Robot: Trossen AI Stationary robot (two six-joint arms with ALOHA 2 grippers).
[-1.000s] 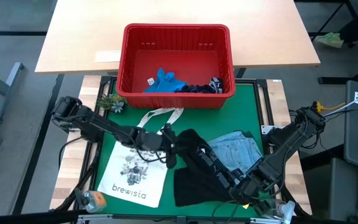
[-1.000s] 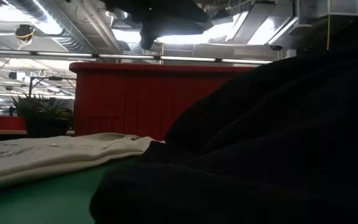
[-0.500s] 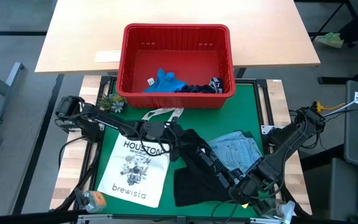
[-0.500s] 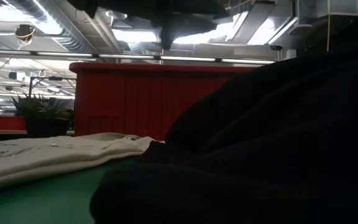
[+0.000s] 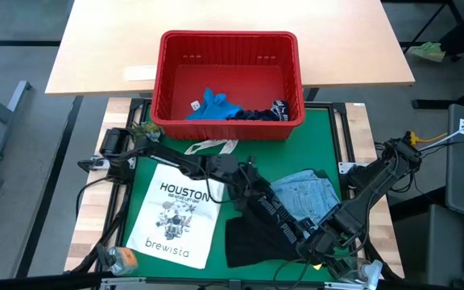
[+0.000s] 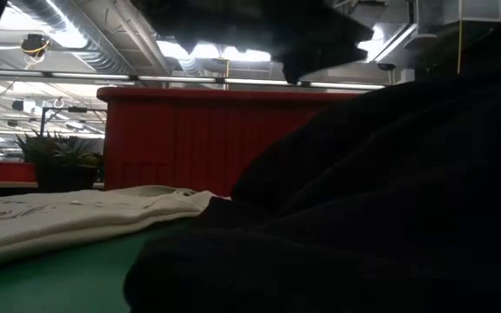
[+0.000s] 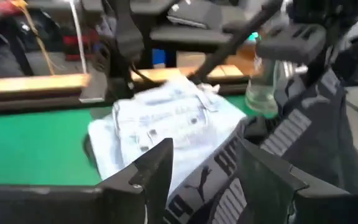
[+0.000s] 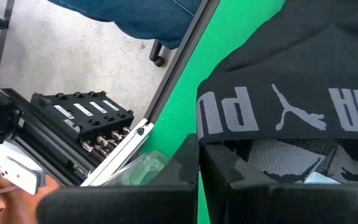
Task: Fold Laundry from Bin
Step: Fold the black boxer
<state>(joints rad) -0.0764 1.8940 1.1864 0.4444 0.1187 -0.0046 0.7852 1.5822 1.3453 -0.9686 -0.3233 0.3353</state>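
Red bin (image 5: 167, 89) holds two garments yet, dark trousers (image 5: 252, 234) lie unfolded on the table; left claw (image 5: 252, 187) apart above them, right claw (image 5: 316, 248) together.

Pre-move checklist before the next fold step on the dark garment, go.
1. Left gripper open: ok, fingers apart above the dark garment.
2. Left gripper empty: ok, nothing between the fingers.
3. Right gripper shut: ok. Whether it pinches the garment's edge: cannot tell.
4. Dark garment flat: not ok, bunched on the green mat, overlapping the denim shirt.
5. Tote bag clear of the garment: ok, lies beside it.
6. Red bin emptied: not ok, bright blue garment and a dark one remain.
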